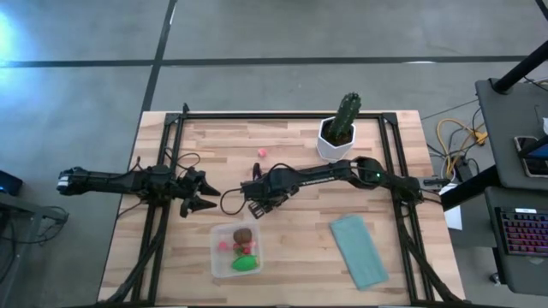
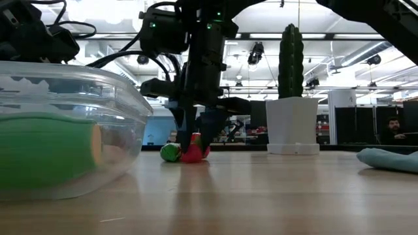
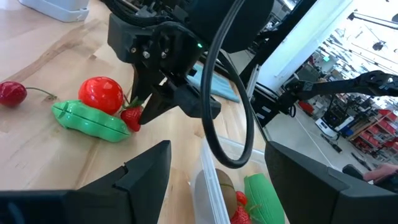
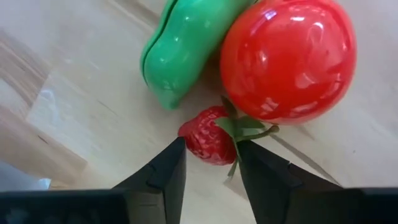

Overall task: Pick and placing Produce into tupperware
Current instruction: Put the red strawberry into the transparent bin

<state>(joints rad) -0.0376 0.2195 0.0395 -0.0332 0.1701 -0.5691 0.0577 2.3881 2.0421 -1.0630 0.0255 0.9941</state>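
A small red strawberry [image 4: 208, 142] lies on the wooden table beside a red tomato [image 4: 286, 59] and a green pea pod [image 4: 186, 46]. My right gripper [image 4: 211, 171] points down over the strawberry with a finger on each side of it. It stands at the table's middle [image 1: 257, 204]. The clear tupperware [image 1: 237, 250] sits nearer the front edge and holds a brown round piece, pink bits and a green piece. My left gripper [image 1: 201, 192] waits open at the table's left, holding nothing. My right gripper has its two fingers still part open around the strawberry, one by its red tip and one by the green leaf cap. The fingers [image 3: 142, 111] come from above, pointing down. The strawberry still lies on the table, against the tomato.
A tall green cactus in a white pot [image 1: 340, 128] stands at the far side. A teal cloth [image 1: 360, 250] lies front right. A small red cherry [image 3: 11, 92] lies alone on the wood past the pea pod. Black frame rails run along the table's left and right sides.
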